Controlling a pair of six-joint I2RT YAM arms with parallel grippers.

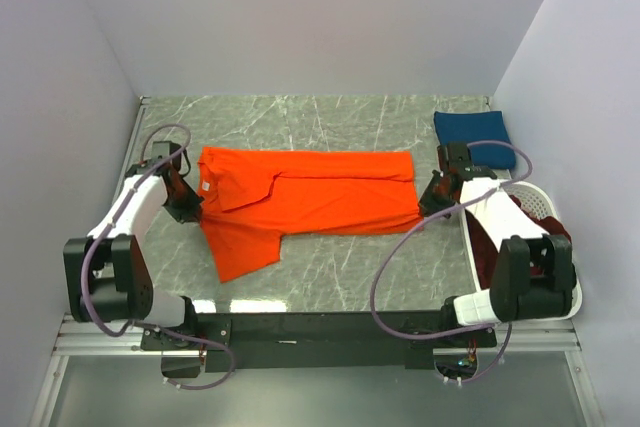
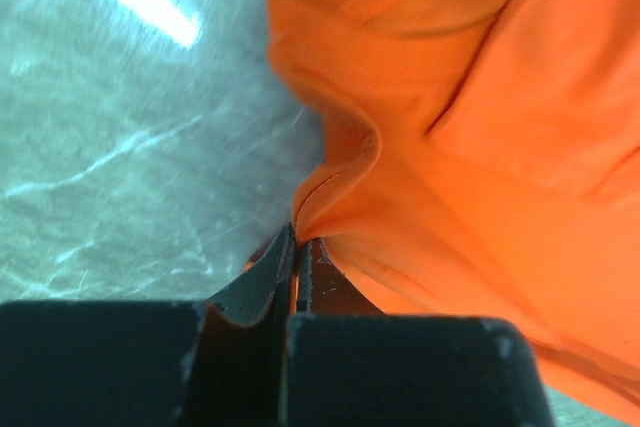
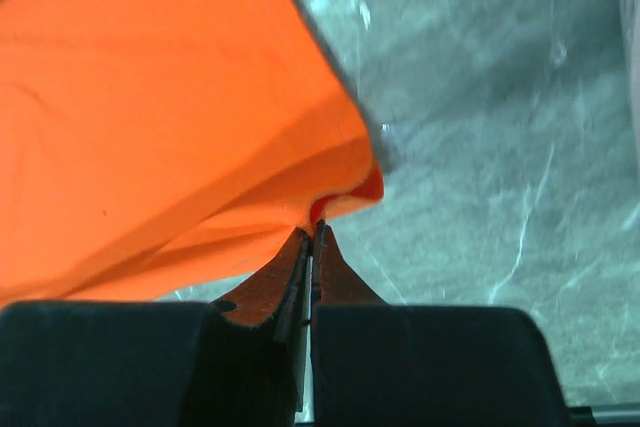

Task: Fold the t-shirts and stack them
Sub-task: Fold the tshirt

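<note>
I have the orange t-shirt (image 1: 310, 197) partly folded across the middle of the marble table (image 1: 330, 117), collar end toward the left arm and hem toward the right, with one sleeve sticking out toward the near edge. My left gripper (image 2: 297, 247) is pressed together on a pinch of orange cloth at the collar-side edge; its wrist view shows the fabric puckering into the closed tips. My right gripper (image 3: 312, 237) is likewise clamped on the near hem corner. A folded navy t-shirt (image 1: 472, 132) lies at the far right corner of the table. Near it, the white basket (image 1: 540, 192) by the right arm holds dark maroon cloth (image 1: 483, 247).
</note>
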